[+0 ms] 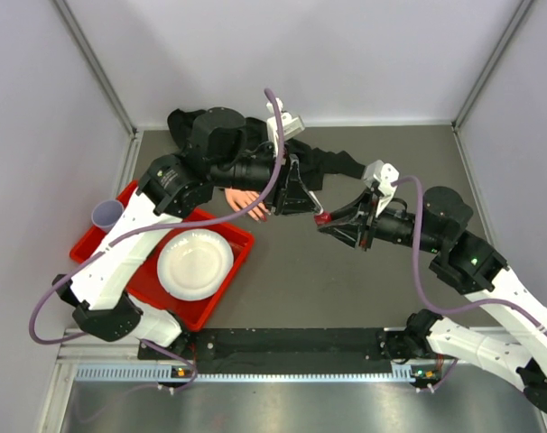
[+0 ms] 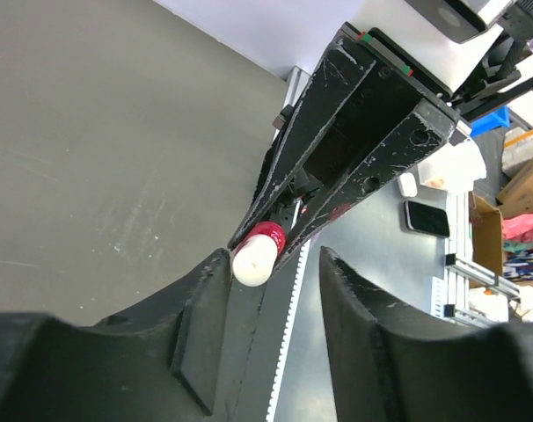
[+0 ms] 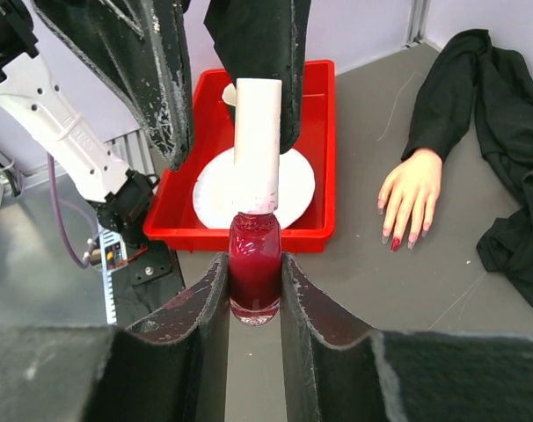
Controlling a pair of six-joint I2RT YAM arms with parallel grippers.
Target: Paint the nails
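**Cap to be gripped squarely before twisting**

The nails (image 3: 397, 239) are found on the hand (image 3: 412, 198), laid toward the table's (image 1: 282, 298) far edge, well apart from the bottle (image 3: 254, 242). The bottle is clamped by the right gripper (image 3: 254, 272). Its cap (image 3: 256, 141) is flanked by the left gripper's (image 2: 273, 262) parted fingers, which should be centred, closed firmly, then twisted.

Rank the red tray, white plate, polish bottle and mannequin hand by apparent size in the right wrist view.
1. red tray
2. white plate and polish bottle: roughly alike; the bottle sits right at the camera and hides part of the plate, so unranked
3. mannequin hand
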